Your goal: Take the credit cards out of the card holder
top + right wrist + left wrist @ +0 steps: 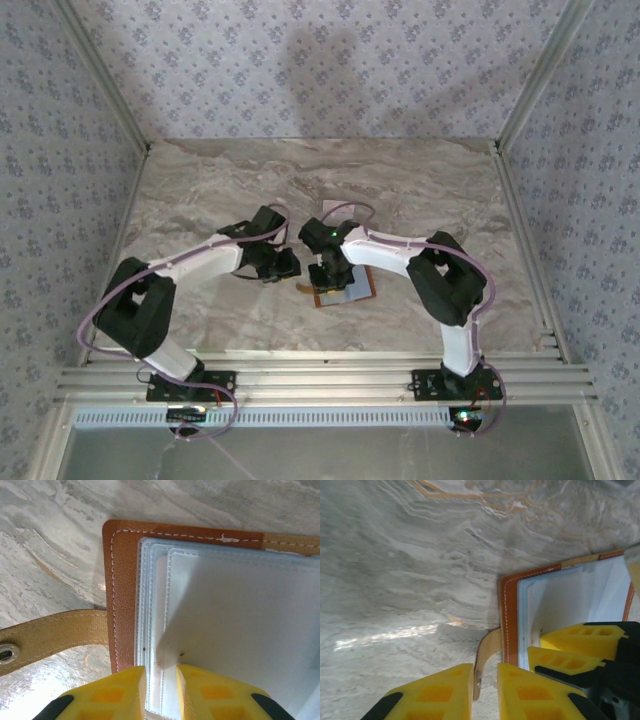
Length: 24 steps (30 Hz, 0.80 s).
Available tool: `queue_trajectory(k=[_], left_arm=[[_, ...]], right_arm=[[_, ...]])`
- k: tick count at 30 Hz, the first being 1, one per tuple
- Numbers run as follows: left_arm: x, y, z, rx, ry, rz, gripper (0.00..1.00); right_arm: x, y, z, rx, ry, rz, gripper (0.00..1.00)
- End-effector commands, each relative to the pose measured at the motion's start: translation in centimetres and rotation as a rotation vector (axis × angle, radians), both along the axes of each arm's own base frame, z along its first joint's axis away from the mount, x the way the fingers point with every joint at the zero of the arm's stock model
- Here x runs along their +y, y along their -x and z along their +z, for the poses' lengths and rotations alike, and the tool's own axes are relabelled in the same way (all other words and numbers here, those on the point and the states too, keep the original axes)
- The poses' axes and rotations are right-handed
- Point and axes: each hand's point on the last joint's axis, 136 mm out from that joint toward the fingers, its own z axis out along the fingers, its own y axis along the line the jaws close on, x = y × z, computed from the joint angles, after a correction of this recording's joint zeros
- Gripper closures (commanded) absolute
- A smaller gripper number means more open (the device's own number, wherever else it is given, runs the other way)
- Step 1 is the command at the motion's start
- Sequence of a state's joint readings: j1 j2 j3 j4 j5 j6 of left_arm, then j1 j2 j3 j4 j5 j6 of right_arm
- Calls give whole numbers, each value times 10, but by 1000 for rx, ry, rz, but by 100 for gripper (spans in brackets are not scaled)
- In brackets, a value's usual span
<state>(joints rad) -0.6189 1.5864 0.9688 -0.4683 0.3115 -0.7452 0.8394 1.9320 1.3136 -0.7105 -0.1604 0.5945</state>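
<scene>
While card holder (120, 595) lies open, long axis crosswise, left hand (485, 674) pinches leftward strap (488, 647); right hand (161, 674) at the clear pages' edge, grip unclear.

A grey-veined marble tabletop (420, 190) spanned the enclosure. Walls (300, 70) papered in a pale lilac floral print closed it in on three sides, with aluminium posts (535, 75) at the back corners. Slotted aluminium rails (320, 378) ran along the near edge. Soft glare lay on the stone.
</scene>
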Motion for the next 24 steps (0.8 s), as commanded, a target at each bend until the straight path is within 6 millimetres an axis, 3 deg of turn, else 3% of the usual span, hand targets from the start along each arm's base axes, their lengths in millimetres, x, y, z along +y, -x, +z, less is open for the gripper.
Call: queue_trajectory(k=[1, 6, 14, 24], left_arm=[[-8, -1, -5, 10, -45, 6, 79], [-14, 6, -20, 46, -79, -8, 75], [5, 4, -21, 20, -165, 35, 63], [-5, 6, -27, 37, -120, 17, 59]], right_arm=[[-5, 8, -9, 43, -21, -32, 76], [-5, 8, -9, 51, -55, -41, 77], [-6, 7, -4, 45, -64, -44, 77], [-7, 7, -2, 49, -67, -70, 77]])
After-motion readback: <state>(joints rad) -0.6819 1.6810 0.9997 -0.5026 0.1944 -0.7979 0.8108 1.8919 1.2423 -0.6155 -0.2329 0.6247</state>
